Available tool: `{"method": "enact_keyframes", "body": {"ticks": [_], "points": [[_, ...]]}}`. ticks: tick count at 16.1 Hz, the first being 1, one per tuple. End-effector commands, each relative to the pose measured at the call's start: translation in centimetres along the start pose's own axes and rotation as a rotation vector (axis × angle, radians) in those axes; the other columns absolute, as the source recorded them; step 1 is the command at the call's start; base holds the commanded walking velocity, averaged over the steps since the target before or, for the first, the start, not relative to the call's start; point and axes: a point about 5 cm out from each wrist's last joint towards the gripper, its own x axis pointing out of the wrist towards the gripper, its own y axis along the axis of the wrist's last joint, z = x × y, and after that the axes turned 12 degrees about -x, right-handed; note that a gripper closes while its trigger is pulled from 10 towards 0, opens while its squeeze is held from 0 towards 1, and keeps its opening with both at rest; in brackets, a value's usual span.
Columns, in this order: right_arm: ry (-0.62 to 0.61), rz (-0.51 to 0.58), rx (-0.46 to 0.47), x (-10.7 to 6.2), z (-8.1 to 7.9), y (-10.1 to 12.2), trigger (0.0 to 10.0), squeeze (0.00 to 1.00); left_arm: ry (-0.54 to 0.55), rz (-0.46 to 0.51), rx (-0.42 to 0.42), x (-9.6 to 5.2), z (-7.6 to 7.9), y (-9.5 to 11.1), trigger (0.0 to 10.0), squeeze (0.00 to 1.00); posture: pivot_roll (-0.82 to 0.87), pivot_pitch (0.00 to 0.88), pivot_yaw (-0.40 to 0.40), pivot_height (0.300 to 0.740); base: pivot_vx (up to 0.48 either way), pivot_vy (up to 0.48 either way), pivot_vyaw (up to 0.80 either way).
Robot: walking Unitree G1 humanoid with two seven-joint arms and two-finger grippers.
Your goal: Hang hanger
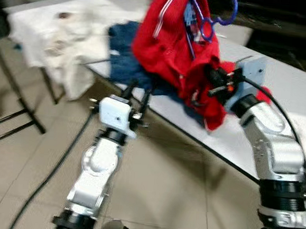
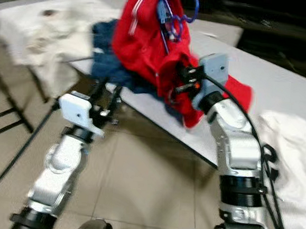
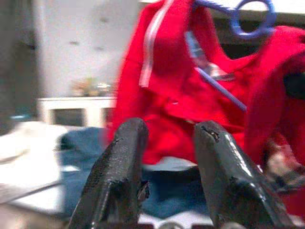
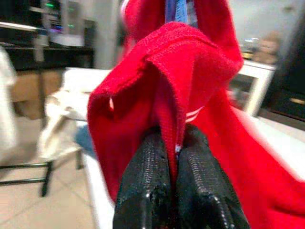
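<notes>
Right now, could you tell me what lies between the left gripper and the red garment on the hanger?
In the left eye view, the left gripper hovers at the table edge; a blue cloth lies between it and the red garment.

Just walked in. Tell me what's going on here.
The robot's right claw is shut on a fold of a red jacket that sits on a blue hanger, lifted above the white table. The left claw is open, holding nothing, near the table edge by a blue garment. The hanger isn't hung yet.
</notes>
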Motion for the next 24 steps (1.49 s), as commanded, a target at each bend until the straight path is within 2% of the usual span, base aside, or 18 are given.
{"method": "enact_keyframes", "body": {"ticks": [1, 22, 24], "points": [[-0.016, 0.052, -0.01, -0.16, 0.58, 1.19, 10.0, 0.0, -0.028, 0.019, -0.007, 0.37, 0.84, 0.23, 10.0, 0.0, 0.07, 0.009, -0.021, 0.74, 0.0, 0.0, 0.8], [-0.015, 0.058, -0.039, -0.56, 1.02, 1.89, 10.0, 0.0, -0.048, 0.028, -0.005, 0.46, 1.28, 0.11, 10.0, 0.0, 0.06, 0.014, -0.031, 0.74, 0.0, 0.0, 0.8], [-0.019, 0.054, -0.03, -0.6, 1.09, 1.87, 10.0, 0.0, -0.045, 0.027, -0.005, 0.43, 1.31, 0.08, 10.0, 0.0, 0.06, 0.016, -0.033, 0.74, 0.0, 0.0, 0.0]]}}
